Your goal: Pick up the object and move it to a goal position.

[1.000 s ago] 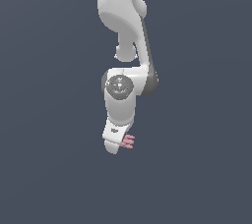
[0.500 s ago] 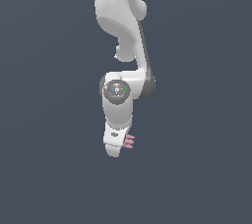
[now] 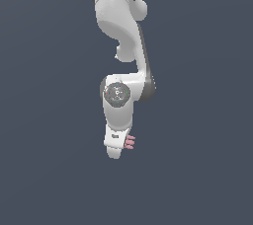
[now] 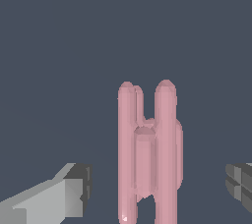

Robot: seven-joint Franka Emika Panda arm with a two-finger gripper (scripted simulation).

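The object [image 4: 147, 159] is a small pink thing of parallel rounded rods. In the wrist view it lies between my two fingers, with a gap on each side. My gripper [image 4: 157, 188] is open around it; one finger [image 4: 74, 193] is nearer to it than the other finger [image 4: 240, 181]. In the exterior view the white arm hangs down from the top, and the gripper [image 3: 118, 146] is at its low end. The pink object [image 3: 130, 142] peeks out on the exterior view's right side of the hand. The fingertips are hidden there.
A plain dark grey-blue ground [image 3: 49, 169] fills both views. No other object, container or edge shows. No goal marker is in view.
The arm's round wrist joint has sunk a little and the upper arm has shifted. The hand and the pink object stay almost in the same place.
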